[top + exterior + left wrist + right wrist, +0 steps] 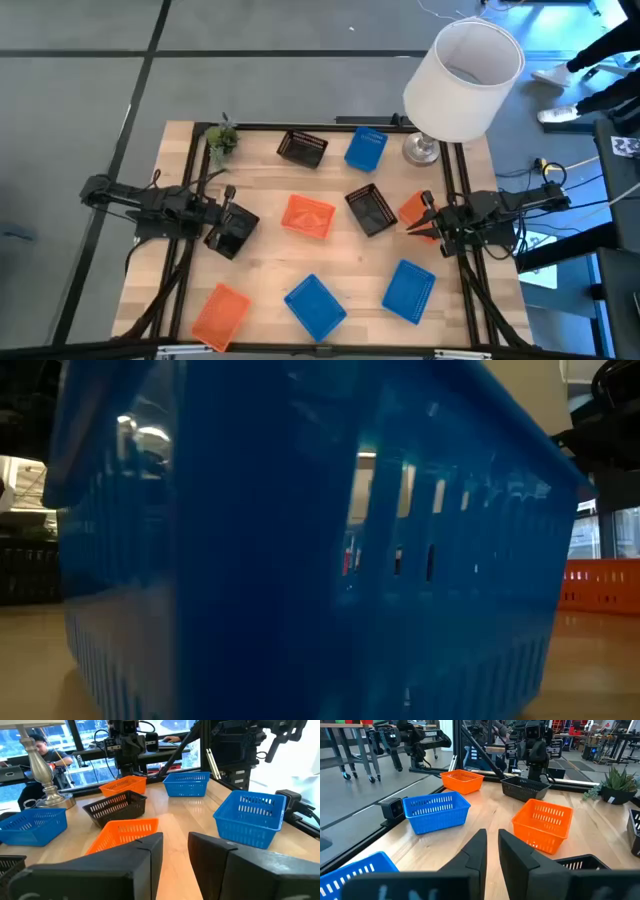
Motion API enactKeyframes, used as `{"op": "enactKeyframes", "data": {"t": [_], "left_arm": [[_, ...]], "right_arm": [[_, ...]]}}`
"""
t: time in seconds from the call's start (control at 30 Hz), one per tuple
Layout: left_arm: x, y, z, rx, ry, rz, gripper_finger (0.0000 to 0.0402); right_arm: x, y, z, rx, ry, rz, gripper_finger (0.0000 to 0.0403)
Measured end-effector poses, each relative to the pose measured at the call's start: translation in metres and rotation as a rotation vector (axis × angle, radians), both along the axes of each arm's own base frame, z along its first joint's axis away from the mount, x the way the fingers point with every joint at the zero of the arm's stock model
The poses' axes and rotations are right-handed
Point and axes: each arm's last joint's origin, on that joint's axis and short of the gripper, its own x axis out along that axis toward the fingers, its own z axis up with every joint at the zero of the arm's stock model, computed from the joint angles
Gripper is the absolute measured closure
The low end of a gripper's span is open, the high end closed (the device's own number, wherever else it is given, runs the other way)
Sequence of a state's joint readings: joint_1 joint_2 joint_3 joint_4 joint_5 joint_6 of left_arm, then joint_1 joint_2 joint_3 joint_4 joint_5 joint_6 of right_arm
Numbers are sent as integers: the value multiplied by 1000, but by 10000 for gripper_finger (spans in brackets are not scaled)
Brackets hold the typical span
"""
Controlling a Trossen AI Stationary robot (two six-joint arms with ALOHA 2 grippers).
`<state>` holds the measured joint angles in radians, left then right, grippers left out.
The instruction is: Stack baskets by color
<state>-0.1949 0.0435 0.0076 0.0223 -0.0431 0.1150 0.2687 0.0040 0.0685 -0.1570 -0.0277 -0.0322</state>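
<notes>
Over on the left side of the table, my left gripper (175, 837) hovers well above it with its fingers apart, bare wood showing through the gap and nothing between them. One black basket (232, 232) lies right beside it; I cannot tell from above whether they touch. Across the table, my right gripper (492, 834) sits at the right edge, its fingers parted by only a narrow slit, again with nothing in it. An orange basket (415, 212) lies right at its tip, partly tucked under the arm, and whether there is contact I can't make out. Now the rest, all loose and single, nothing stacked. Along the back, a second black basket (302, 148) is just beside a blue basket (366, 148), with the white lampshade (465, 80) near the back right corner and a small green plant (221, 140) at the back left. In the middle, a central orange basket (308, 216) lies near a third black basket (371, 210), which is turned at an angle. Along the front, I see a front orange basket (220, 312), a front blue basket (315, 305) and a right-hand blue basket (409, 290), each apart from the others. At table level one blue basket blocks almost the whole low view.
</notes>
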Motion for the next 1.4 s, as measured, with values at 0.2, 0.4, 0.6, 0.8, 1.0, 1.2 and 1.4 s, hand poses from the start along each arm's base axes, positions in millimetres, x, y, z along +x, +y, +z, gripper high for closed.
{"op": "enactKeyframes", "data": {"t": [0.2,0.4,0.6,0.8,1.0,1.2,1.4], "left_arm": [[0,0,0,0,0,0,317],[0,0,0,0,0,0,317],[0,0,0,0,0,0,317],[0,0,0,0,0,0,317],[0,0,0,0,0,0,317],[0,0,0,0,0,0,317],[0,0,0,0,0,0,317]], "right_arm": [[0,0,0,-1,0,0,352],[0,0,0,0,0,0,352],[0,0,0,0,0,0,352],[0,0,0,1,0,0,352],[0,0,0,1,1,0,352],[0,0,0,1,1,0,352],[0,0,0,41,8,-1,352]]}}
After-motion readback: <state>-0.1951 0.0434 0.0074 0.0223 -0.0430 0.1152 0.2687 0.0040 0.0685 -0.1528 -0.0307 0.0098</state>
